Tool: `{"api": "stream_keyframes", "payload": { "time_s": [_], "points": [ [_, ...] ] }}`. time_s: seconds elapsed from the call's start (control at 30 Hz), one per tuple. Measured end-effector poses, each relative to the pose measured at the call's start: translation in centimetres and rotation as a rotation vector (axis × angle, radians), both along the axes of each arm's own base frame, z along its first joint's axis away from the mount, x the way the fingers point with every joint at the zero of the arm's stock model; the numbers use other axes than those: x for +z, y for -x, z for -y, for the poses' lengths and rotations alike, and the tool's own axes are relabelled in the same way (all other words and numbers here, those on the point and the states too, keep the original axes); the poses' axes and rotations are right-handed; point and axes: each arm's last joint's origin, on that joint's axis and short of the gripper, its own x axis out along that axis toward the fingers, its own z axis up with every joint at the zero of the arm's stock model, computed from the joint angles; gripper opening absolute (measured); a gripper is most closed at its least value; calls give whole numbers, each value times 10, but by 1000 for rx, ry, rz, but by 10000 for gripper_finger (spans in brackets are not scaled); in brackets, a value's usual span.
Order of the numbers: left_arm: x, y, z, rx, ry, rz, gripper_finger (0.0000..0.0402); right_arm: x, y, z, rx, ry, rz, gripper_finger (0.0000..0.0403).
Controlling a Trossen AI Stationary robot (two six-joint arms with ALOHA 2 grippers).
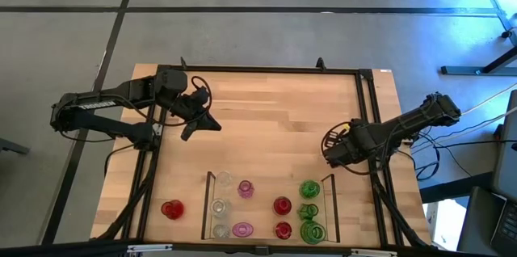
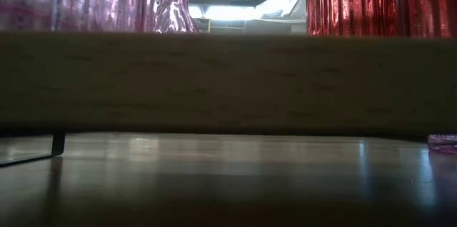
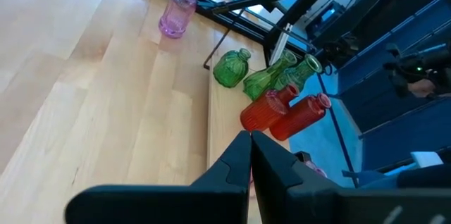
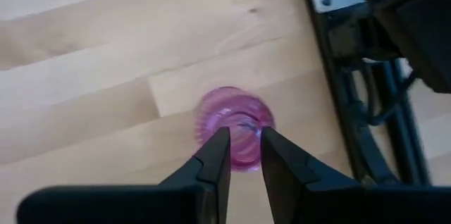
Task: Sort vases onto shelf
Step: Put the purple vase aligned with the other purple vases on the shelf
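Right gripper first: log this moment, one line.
right gripper: part open over pink vase, near table's right edge | left gripper: shut, empty, waiting rear-left | red vase: outside shelf

Grey tiled floor (image 1: 242, 31), dark seams

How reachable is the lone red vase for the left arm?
Probably yes: the left claw, shut, hangs over bare wood, and the red vase stands alone outside the shelf, nothing between.

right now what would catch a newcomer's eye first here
Probably the shelf at the table's near edge, with vases sorted in columns by colour: clear, pink, red, green. One red vase stands alone left of it. The right gripper is part open over the rim of a pink vase.
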Motion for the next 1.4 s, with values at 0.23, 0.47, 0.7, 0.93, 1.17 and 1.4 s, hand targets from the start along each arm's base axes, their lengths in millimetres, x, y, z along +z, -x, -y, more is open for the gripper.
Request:
{"api": "stream_keyframes", "payload": {
  "time_s": [0.23,0.47,0.7,0.93,1.17,1.4],
  "points": [
    [0,0,-1,21,-11,-2,5,-7,3,-5,12,-27,-54,72],
    [0,0,-1,21,-11,-2,5,-14,0,-7,23,-40,-84,72],
    [0,0,-1,18,-10,-2,5,-34,2,-7,20,-67,-76,72],
    [0,0,0,13,-7,-2,5,-31,-2,-8,102,-71,30,16],
    [0,0,-1,16,-17,0,5,-34,-17,-13,233,-113,243,5],
    [0,0,0,12,-16,2,5,-20,-23,-15,288,-109,288,2]
  ]
}}
